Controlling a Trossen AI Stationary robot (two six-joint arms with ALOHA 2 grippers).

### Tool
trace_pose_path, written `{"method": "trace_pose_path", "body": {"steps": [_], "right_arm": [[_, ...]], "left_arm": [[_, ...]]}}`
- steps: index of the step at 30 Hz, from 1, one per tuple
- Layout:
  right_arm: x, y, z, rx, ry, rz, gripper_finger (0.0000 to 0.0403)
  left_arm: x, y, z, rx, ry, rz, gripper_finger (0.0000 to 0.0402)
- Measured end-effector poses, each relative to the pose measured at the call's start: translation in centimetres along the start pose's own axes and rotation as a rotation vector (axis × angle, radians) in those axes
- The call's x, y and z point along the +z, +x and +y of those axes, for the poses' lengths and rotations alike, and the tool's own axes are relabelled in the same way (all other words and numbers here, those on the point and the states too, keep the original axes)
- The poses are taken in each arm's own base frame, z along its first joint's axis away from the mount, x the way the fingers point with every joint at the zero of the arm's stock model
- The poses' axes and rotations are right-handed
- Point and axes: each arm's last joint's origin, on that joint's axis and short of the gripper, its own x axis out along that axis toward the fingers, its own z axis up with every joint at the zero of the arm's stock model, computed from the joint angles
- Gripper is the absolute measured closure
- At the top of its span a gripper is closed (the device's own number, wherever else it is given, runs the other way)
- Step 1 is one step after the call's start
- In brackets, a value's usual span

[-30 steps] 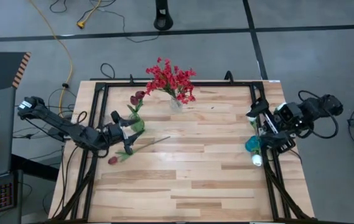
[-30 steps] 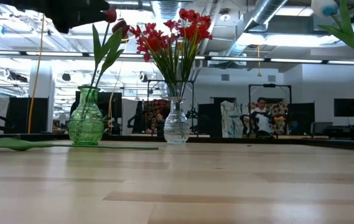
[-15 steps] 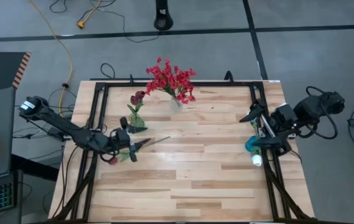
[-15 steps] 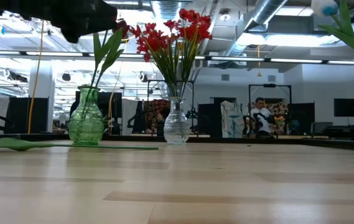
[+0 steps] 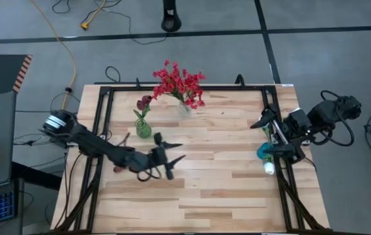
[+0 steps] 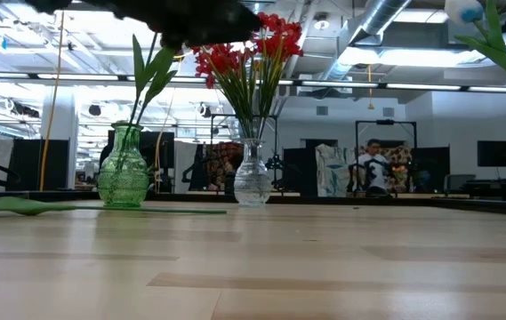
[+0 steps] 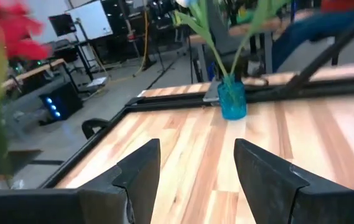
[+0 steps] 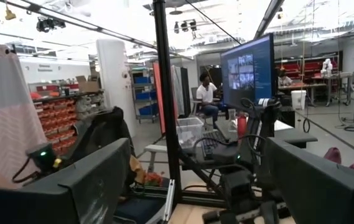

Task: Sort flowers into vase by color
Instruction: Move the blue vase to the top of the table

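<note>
Flowers mostly stand sorted: red sprays in the clear vase, maroon buds in the green vase. Left tool hovers open, empty, mid-desk; one maroon bud lies beside that arm, needing pickup. Right tool waits open near the blue vase

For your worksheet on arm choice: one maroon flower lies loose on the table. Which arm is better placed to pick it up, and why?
Left. Its gripper hovers open over the table's middle, near the flower. The right gripper waits at the far right edge by the blue vase.
</note>
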Motion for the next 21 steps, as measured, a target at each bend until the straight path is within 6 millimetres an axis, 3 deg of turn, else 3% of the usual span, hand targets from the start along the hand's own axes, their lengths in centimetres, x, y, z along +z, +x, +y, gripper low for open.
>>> {"method": "trace_pose_path", "body": {"steps": [5, 11, 16, 21], "right_arm": [[-0.5, 0.0, 0.0, -0.003, -0.009, 0.049, 0.0005], [-1.2, 0.1, 0.0, -0.007, -0.022, 0.118, 0.0005], [-1.8, 0.0, -0.1, -0.020, 0.046, 0.192, 0.0005], [-1.1, -0.9, -0.2, -0.059, 0.133, 0.325, 0.0007]], "left_arm": [[1.4, 1.5, -1.2, -0.010, 0.029, 0.096, 0.0208], [1.7, 1.7, -1.5, -0.046, 0.006, 0.273, 0.0208], [1.6, 1.6, -1.5, -0.064, -0.011, 0.291, 0.0208], [1.6, 1.6, -1.5, -0.064, -0.011, 0.291, 0.0208]]}}
